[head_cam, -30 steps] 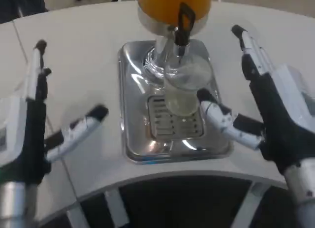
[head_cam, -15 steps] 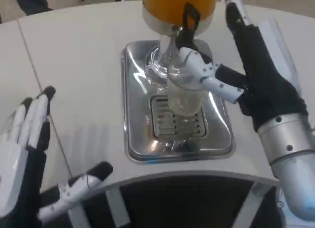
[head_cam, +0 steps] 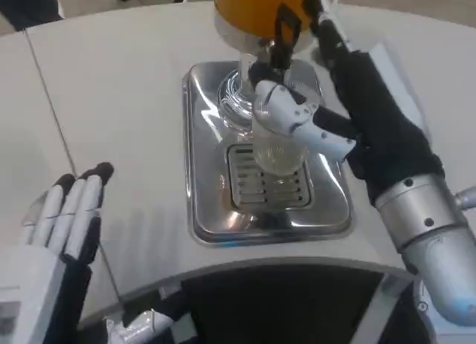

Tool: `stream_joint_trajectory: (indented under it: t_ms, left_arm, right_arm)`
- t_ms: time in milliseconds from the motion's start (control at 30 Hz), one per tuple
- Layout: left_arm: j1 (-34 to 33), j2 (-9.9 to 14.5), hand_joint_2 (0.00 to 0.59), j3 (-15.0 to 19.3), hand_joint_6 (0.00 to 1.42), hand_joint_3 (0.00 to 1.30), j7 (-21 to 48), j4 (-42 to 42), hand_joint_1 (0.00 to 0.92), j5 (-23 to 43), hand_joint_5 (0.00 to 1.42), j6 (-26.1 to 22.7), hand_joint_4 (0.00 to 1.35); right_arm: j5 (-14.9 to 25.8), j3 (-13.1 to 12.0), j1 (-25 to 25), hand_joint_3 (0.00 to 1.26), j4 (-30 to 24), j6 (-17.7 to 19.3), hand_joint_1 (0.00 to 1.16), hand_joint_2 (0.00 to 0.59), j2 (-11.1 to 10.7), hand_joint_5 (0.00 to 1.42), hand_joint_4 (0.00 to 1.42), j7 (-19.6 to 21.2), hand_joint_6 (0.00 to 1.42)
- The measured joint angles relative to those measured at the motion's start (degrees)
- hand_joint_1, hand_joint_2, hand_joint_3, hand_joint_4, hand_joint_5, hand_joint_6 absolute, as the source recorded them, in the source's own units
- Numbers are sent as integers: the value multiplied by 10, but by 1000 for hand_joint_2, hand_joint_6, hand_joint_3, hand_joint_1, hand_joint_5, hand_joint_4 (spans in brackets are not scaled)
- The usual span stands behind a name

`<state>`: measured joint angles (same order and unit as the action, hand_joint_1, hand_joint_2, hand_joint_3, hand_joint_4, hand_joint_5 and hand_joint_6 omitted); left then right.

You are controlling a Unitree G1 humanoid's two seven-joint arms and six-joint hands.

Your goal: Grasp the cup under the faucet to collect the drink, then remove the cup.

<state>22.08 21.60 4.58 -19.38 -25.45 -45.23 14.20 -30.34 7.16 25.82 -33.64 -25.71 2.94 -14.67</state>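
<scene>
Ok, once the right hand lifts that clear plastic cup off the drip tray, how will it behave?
The clear plastic cup looks thin-walled, so a hard squeeze from the right hand probably flexes it. It seems to hold only a little pale liquid, so it is likely light. It is tall and narrow, so it may tip easily on the slotted metal drip tray.

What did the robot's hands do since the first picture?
The right hand moved in from the right and reached up to the black faucet above the clear cup, fingers open; a second ago it was only beside the cup. The left hand pulled back toward the robot, fingers straight, holding nothing. The cup, the metal drip tray and the orange dispenser stayed put.
</scene>
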Motion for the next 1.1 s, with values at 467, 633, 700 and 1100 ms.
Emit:
stream_joint_trajectory:
  t_ms: [467,633,700,1100]
  left_arm:
    - [10,-24,120,26,109,0,-20,1,0,18,72,40,0]
    - [9,-25,120,30,118,0,-20,7,0,20,76,41,0]
    - [6,-25,120,31,120,0,-20,12,0,20,77,41,0]
    - [-8,-26,124,26,22,0,29,19,0,23,0,10,0]
  right_arm:
    - [71,11,59,0,25,-33,553,398,-20,0,0,1,27]
    - [84,24,72,0,23,-52,553,398,-41,0,0,-17,30]
    - [76,36,84,0,21,-60,553,398,-74,0,0,-29,28]
    - [-81,159,145,0,-8,-110,411,407,-208,0,0,-116,16]
